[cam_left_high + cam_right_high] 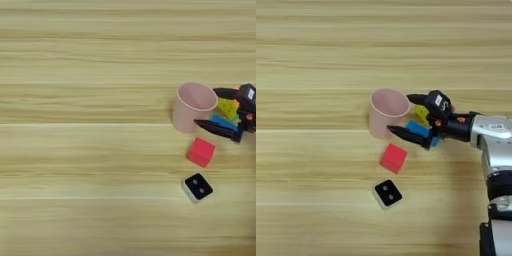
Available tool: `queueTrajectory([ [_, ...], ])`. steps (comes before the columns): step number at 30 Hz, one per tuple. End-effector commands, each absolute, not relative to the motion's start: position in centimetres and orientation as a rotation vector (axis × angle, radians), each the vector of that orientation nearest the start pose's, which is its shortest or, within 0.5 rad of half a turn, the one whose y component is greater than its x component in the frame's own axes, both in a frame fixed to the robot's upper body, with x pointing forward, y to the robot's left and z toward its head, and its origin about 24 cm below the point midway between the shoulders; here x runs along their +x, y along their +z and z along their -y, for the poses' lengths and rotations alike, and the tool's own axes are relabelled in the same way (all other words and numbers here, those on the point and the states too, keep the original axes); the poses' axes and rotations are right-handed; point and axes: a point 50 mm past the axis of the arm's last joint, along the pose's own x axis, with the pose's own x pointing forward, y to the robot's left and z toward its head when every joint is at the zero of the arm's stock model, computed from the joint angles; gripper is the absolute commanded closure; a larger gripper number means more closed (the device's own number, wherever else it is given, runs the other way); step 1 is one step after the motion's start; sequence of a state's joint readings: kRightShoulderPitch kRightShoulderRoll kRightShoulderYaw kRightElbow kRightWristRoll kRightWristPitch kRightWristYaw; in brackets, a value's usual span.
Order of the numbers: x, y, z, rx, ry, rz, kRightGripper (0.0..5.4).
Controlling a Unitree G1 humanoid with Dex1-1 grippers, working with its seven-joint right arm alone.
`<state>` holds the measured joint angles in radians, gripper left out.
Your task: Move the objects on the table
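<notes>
The claw (401, 115) is reaching with its fingers spread apart beside the pink cup (387, 112), gripping nothing, while red cube (393, 158) and black-faced cube (388, 193) are lying untouched on the table (316, 150).

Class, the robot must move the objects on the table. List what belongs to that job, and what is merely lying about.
Belongs to the job:
pink cup
puzzle cube
red cube
black-faced cube
table
right gripper, its fingers apart beside the cup

Lying about:
nothing else shows
</notes>
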<state>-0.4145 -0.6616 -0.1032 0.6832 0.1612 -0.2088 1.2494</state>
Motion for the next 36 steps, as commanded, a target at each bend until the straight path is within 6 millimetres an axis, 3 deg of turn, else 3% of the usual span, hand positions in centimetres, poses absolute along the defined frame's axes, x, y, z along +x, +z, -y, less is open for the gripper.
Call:
queueTrajectory([
  [1,30.5,11.2,28.1,-0.459,0.908,-0.130,0.03],
  [36,30.6,8.2,22.2,-0.385,1.096,-0.128,0.03],
])
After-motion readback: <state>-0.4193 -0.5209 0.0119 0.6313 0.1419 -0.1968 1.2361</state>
